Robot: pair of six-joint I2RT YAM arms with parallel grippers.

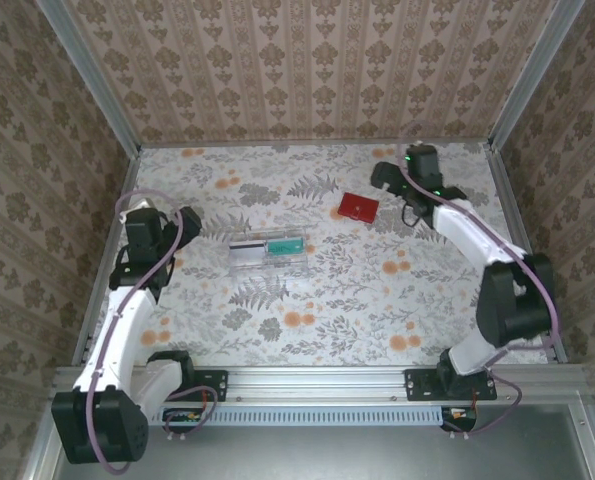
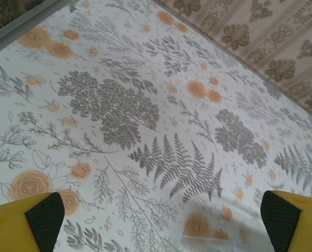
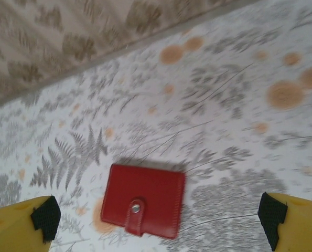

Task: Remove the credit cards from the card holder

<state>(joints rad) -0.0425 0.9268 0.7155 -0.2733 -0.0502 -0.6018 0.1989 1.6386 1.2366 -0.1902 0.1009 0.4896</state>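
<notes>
Top external: red card holder [image 1: 358,207] lies flat on floral worktop [image 1: 307,300], far-right of centre, closed. Clear tray [image 1: 269,255] mid-worktop, well apart from holder; green + pale bits inside, can't tell what. Right gripper [image 1: 395,195] just beside holder on its right, jaws spread wide, nothing held.

Right wrist: holder sits low between the yellow fingers [image 3: 14,223], touching neither; snap tab fastened, facing cam.

Left wrist: left gripper [image 2: 161,220] released, empty, over bare worktop; tray corner at bottom edge.

Patterned walls [image 1: 307,70] w/ metal rail [image 1: 307,144] close off left, far, right sides. Open room btw tray and holder, also along near edge.
</notes>
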